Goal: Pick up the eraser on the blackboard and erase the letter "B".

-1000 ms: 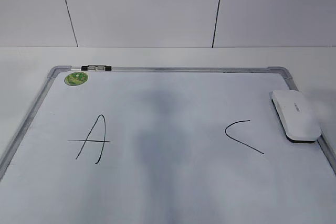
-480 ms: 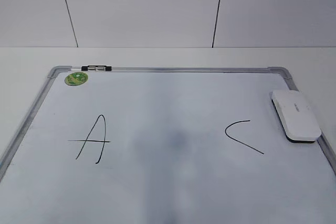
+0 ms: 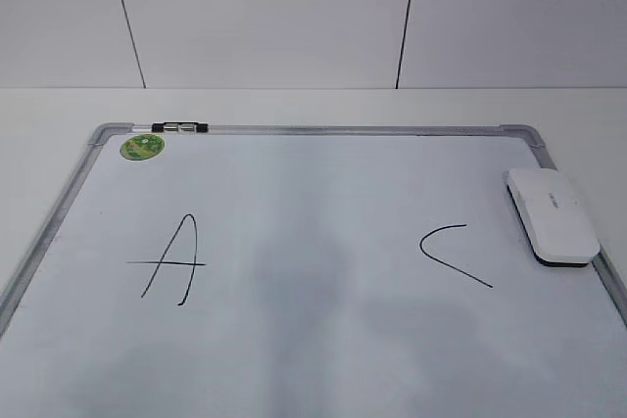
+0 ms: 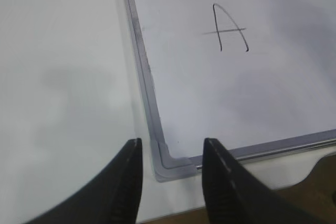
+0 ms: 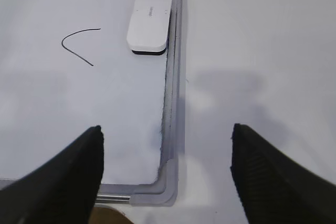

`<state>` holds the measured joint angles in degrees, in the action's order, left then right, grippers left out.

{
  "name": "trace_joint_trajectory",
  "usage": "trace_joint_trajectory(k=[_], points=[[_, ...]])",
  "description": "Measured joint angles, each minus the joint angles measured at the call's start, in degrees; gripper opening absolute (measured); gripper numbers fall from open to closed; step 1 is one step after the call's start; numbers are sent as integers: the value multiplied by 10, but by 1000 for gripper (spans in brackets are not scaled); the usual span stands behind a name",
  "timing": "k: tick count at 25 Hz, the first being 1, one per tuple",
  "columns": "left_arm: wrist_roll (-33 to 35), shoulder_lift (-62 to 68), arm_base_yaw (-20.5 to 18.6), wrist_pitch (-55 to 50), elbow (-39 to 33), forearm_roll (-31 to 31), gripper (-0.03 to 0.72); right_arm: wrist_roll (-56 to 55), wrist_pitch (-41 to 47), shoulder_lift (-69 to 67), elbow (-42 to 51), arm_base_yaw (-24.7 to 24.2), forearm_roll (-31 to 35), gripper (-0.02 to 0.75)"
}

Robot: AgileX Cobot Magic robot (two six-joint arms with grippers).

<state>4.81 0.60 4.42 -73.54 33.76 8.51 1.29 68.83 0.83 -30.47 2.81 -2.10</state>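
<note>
The white eraser (image 3: 552, 214) lies flat at the right edge of the blackboard (image 3: 323, 129), a white board with a grey frame. It also shows in the right wrist view (image 5: 149, 22), beyond my jaws. A black "A" (image 3: 176, 259) is on the left and an open "C" (image 3: 453, 254) on the right. No "B" shows; the board between them is bare with a faint smudge. My left gripper (image 4: 170, 148) is open and empty over the board's near left corner. My right gripper (image 5: 167, 135) is wide open and empty over the near right corner. Neither gripper shows in the exterior view.
A small black-and-silver marker (image 3: 181, 127) lies on the far frame rail, with a round green sticker (image 3: 142, 146) just below it. White table surrounds the board. The table's front edge shows just below both near corners (image 4: 173, 163).
The faint shadow on the middle of the board has shifted toward the near edge. The eraser, marker and letters have not moved.
</note>
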Motion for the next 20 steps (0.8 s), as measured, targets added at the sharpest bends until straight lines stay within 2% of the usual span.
trace_joint_trajectory(k=[8, 20], points=[[0, 0, 0, 84, -43, -10, 287, 1, -22, 1, 14, 0, -15, 594], [0, 0, 0, 100, -47, -10, 287, 1, -28, 1, 18, 0, -13, 594]])
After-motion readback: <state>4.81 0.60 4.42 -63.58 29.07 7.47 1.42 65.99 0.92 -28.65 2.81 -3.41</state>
